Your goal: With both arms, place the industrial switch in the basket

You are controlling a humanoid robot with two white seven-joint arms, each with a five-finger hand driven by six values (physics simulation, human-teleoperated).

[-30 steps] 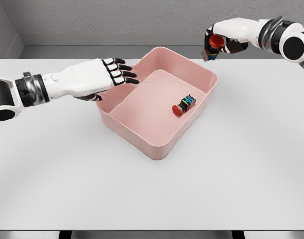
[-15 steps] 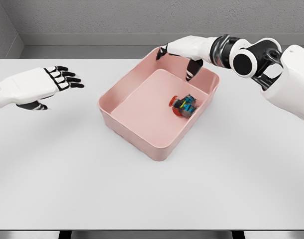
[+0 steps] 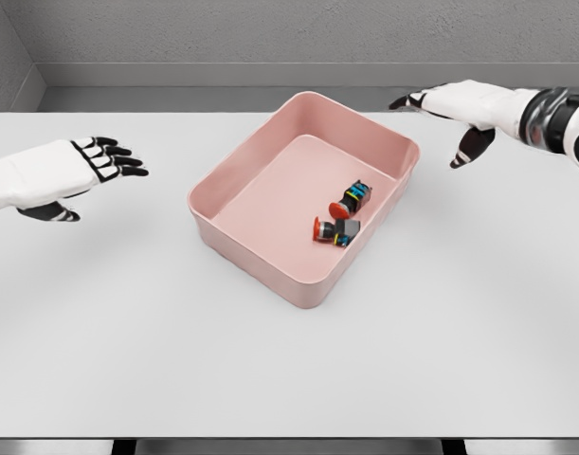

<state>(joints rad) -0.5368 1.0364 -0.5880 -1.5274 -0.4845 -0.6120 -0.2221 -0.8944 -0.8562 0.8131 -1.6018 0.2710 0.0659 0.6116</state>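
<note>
Single view: head camera, set above the near edge of the tabletop (image 3: 270, 370), facing down and forward toward its far edge and the grey wall (image 3: 270, 33). Medium distance; nearly the full tabletop in frame.

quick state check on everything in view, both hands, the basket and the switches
left hand: open, fingers relaxed, holding nothing, above the table left of the basket
right hand: open, fingers spread, holding nothing, right of the basket's far corner
basket: upright on the table, holds both switches
upper switch: lying on its side on the basket floor near the right wall
lower switch: lying on its side just in front of the upper one
table: white
</note>
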